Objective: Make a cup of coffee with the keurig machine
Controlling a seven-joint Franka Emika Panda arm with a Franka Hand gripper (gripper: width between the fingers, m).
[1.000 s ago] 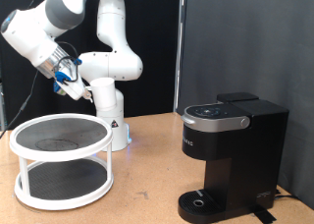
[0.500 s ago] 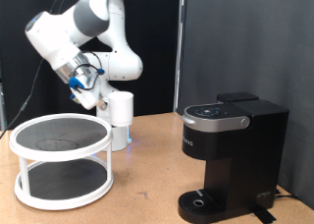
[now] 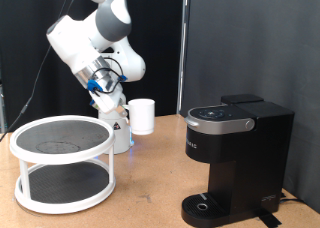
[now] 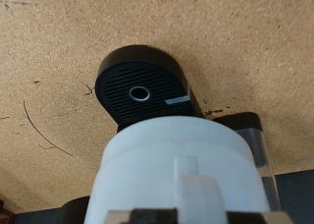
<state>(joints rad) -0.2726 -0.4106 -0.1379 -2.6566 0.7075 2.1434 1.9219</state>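
Note:
My gripper (image 3: 128, 108) is shut on the white cup (image 3: 144, 116) and holds it in the air, above the table and between the white rack and the keurig machine (image 3: 235, 153). The black machine stands at the exterior view's right with its lid down. Its round drip tray (image 3: 205, 203) is bare. In the wrist view the cup (image 4: 182, 170) fills the lower part with its handle facing the camera. The machine's drip tray (image 4: 142, 86) lies beyond it on the wooden table.
A white two-tier round rack (image 3: 60, 160) stands on the table at the exterior view's left. The arm's white base (image 3: 120, 133) sits behind it. A black curtain hangs at the back. Bare wooden table (image 3: 150, 193) lies between the rack and the machine.
The arm has swung from above the rack towards the exterior view's right, carrying the cup closer to the machine and a little lower.

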